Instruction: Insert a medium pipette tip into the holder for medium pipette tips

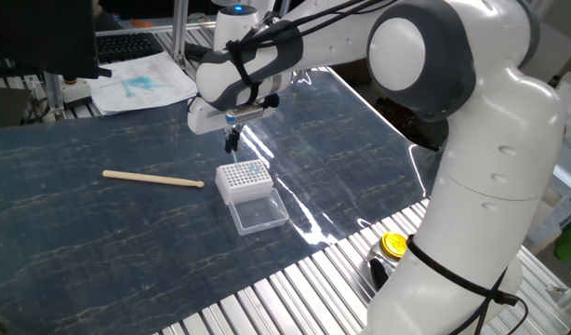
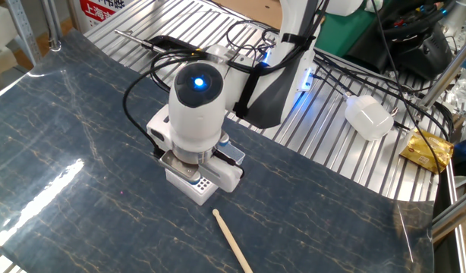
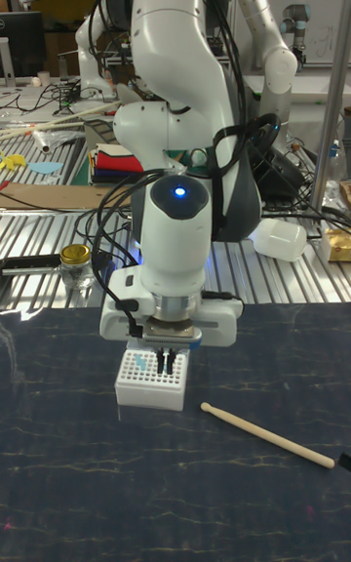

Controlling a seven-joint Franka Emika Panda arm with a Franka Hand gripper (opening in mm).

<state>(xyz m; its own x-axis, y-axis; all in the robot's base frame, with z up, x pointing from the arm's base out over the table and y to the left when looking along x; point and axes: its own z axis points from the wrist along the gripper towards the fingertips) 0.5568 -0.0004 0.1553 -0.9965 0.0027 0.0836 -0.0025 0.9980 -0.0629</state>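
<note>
The holder (image 1: 243, 180) is a small white rack with a grid of holes, its clear lid (image 1: 259, 214) folded down flat in front. A few teal pipette tips (image 1: 256, 169) stand in its far corner, and one shows as a teal speck (image 3: 141, 364) in the tall view. My gripper (image 1: 232, 141) hangs just above the holder's far edge, pointing down. Its dark fingers (image 3: 160, 360) stand close together with a thin gap. A thin teal tip hangs between them. In the other fixed view my hand covers most of the holder (image 2: 200, 186).
A long pale wooden stick (image 1: 153, 179) lies on the dark mat to the left of the holder; it also shows as the stick (image 2: 233, 241) and the stick (image 3: 268, 435). Metal slats border the mat. A yellow-lidded jar (image 1: 394, 245) stands by the robot's base.
</note>
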